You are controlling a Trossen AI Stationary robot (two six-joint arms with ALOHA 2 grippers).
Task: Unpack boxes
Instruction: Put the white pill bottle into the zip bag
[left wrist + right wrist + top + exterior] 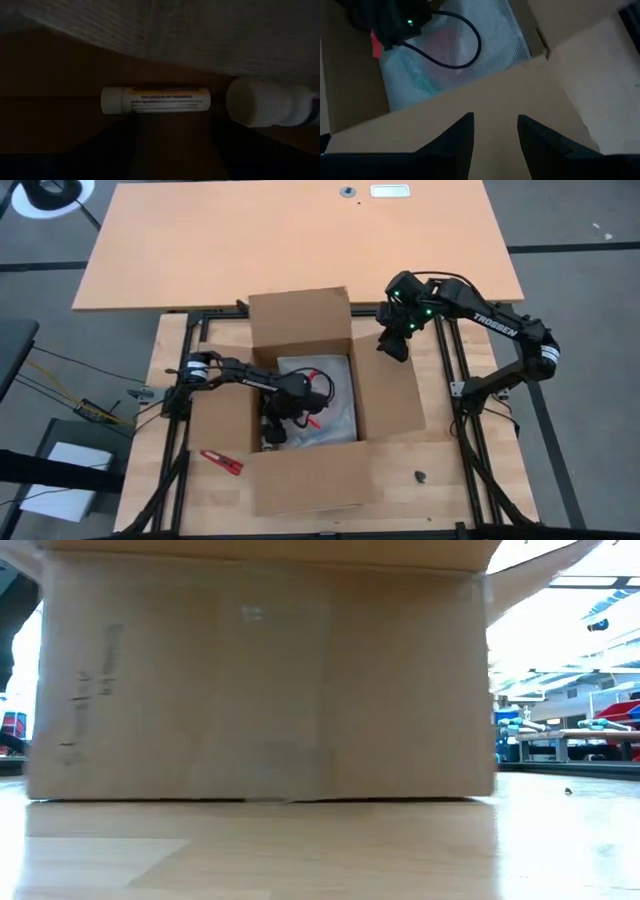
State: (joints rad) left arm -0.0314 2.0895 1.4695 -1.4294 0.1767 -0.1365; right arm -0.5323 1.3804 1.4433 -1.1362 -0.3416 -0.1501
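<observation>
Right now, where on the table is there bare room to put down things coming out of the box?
Bare wood lies right of the brown cardboard carton, around a small dark object. Crowded: inside the carton, with the left gripper, and its left, by a red tool.

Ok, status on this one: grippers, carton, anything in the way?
Left gripper down inside the open cardboard carton, fingers apart over a small labelled tube. Right gripper open, hovering above the carton's right flap. Clear plastic bag beside the left arm.
</observation>
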